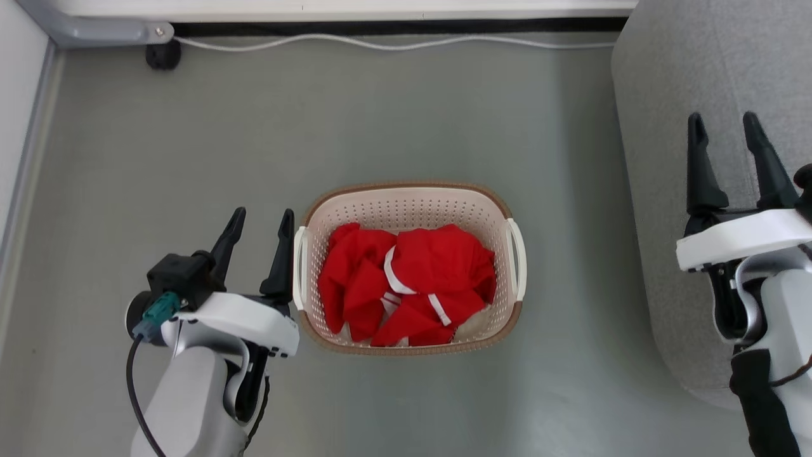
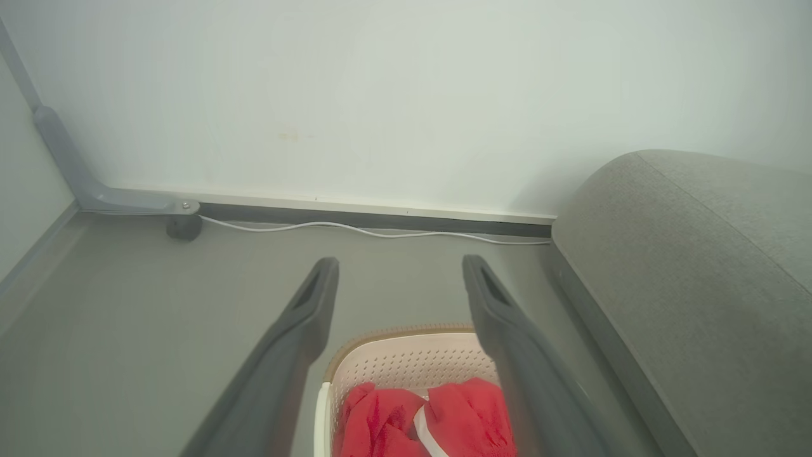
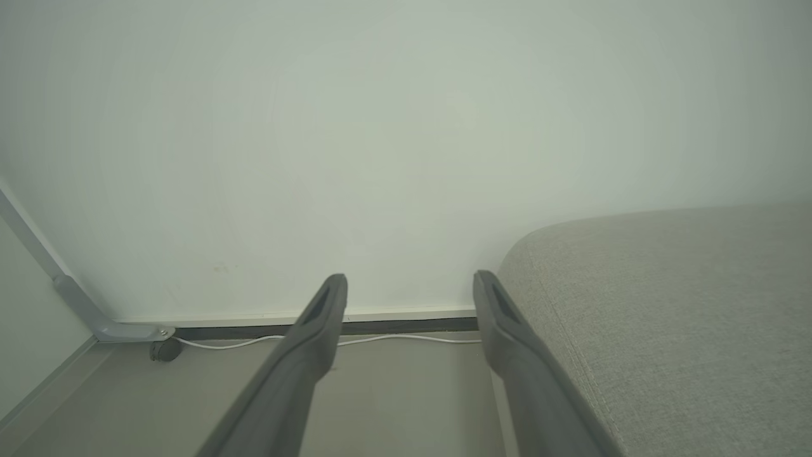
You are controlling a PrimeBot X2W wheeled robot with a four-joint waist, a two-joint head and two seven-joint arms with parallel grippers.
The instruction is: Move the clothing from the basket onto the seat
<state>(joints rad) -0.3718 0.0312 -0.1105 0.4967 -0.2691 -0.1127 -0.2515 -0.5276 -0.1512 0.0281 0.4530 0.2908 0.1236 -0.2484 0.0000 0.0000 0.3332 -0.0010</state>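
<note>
The cream basket [image 1: 409, 203] with a brown rim stands on the grey floor in the middle of the head view. Crumpled red clothing [image 1: 406, 285] with white trim lies inside it. My left gripper [image 1: 262, 219] hangs open just left of the basket's white handle, holding nothing. In the left wrist view the basket [image 2: 406, 362] and clothing [image 2: 425, 422] show between the spread fingers [image 2: 298, 330]. The grey seat [image 1: 679, 165] rises at the right. My right gripper [image 1: 725, 124] is open above the seat's edge, empty. The right wrist view shows the seat [image 3: 672, 317] to the right.
A white cable [image 1: 393, 43] runs along the dark baseboard at the far wall. A grey frame leg [image 1: 101, 30] with a black caster [image 1: 163, 56] stands in the far left corner. Open floor surrounds the basket.
</note>
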